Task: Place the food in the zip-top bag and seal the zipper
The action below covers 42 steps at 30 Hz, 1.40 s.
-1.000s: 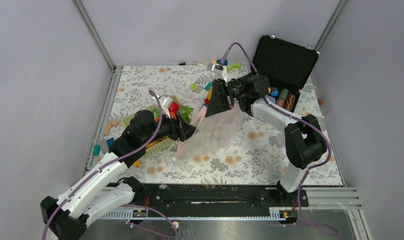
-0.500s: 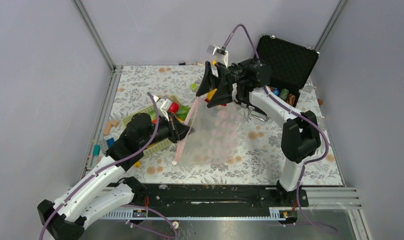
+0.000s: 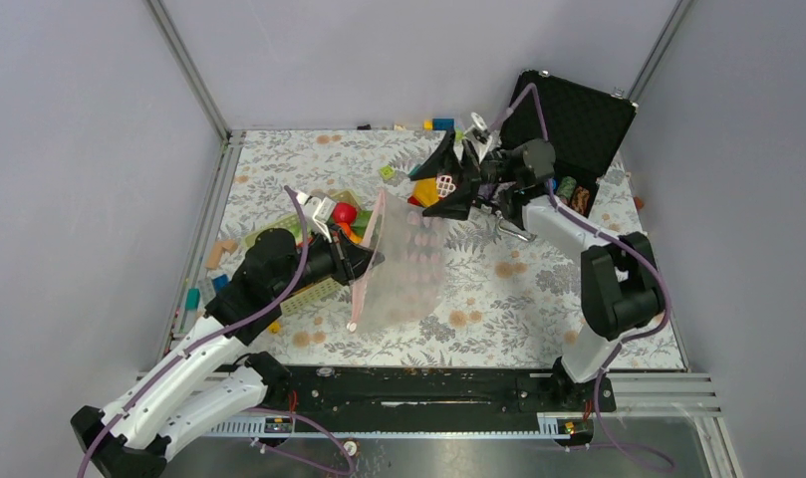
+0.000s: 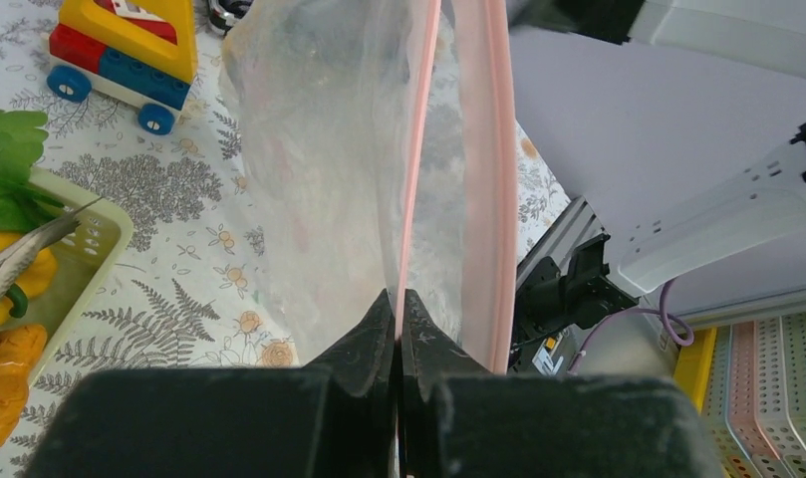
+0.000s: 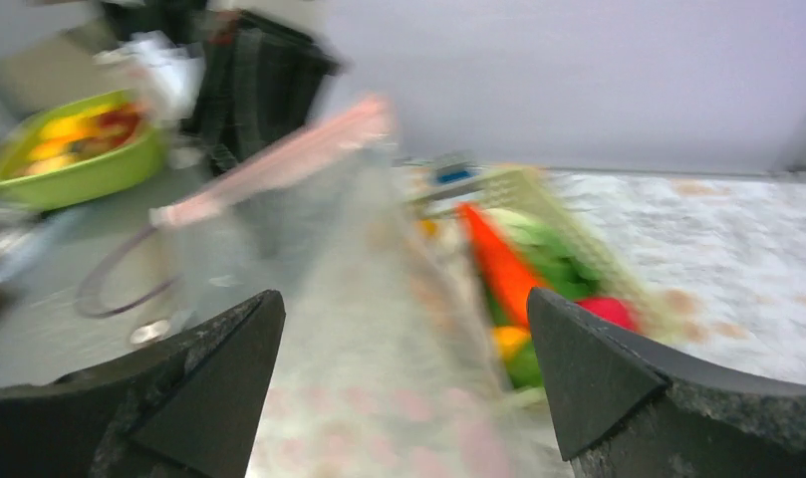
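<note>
The clear zip-top bag (image 3: 406,267) stands on edge over the middle of the table, its pink-red zipper (image 3: 372,231) running down its left side. My left gripper (image 3: 365,261) is shut on that strip, and the left wrist view shows the zipper (image 4: 419,149) pinched between the closed tips of that gripper (image 4: 400,299). My right gripper (image 3: 442,185) is wide open behind the bag, nothing between its fingers (image 5: 403,299). The food lies in a pale green basket (image 3: 317,289): a red round piece (image 3: 345,212), green leaves (image 3: 366,221), a carrot (image 5: 498,264) and a yellow piece (image 5: 508,341).
An open black case (image 3: 570,118) with poker chip stacks (image 3: 570,191) stands at the back right. A yellow, red and blue block toy (image 4: 130,45) sits just beyond the bag. Loose building blocks (image 3: 219,254) lie along the left edge and at the back (image 3: 440,123).
My left gripper closed on the zipper strip. My right gripper let go of the bag's mouth, opened wide and moved toward the back of the table. The bag swung left and now hangs from the left gripper alone.
</note>
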Available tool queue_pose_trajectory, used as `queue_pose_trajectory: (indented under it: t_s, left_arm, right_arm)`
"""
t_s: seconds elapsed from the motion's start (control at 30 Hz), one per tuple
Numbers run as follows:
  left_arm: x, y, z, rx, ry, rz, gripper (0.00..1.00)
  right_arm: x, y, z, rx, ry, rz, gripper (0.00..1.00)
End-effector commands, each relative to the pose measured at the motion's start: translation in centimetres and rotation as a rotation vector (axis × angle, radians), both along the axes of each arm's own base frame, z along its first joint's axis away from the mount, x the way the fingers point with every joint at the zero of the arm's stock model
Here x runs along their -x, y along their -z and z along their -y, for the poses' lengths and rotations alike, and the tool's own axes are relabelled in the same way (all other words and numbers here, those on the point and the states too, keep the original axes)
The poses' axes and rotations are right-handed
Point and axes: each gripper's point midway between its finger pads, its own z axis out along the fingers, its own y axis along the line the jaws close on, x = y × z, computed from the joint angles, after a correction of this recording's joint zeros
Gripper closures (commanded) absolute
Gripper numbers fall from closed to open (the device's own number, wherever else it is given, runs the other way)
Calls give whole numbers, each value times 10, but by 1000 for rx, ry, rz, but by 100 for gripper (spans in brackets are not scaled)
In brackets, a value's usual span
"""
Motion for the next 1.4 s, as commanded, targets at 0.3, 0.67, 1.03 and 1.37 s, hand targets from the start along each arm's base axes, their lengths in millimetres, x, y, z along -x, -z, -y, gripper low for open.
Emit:
queue_pose_trajectory:
  t_s: [0.3, 0.67, 1.03, 1.37]
  left_arm:
    - [-12, -8, 2, 9, -44, 15, 100]
    - [-32, -9, 16, 12, -59, 2, 100]
    - [-54, -6, 50, -11, -78, -18, 100]
    - [-56, -9, 84, -36, -81, -15, 100]
  right_arm:
    - [-201, 20, 142, 422, 1525, 87, 0]
    - [-124, 68, 147, 606, 1456, -377, 0]
    - [-44, 95, 137, 475, 1318, -560, 0]
    - [13, 47, 90, 338, 1260, -704, 0]
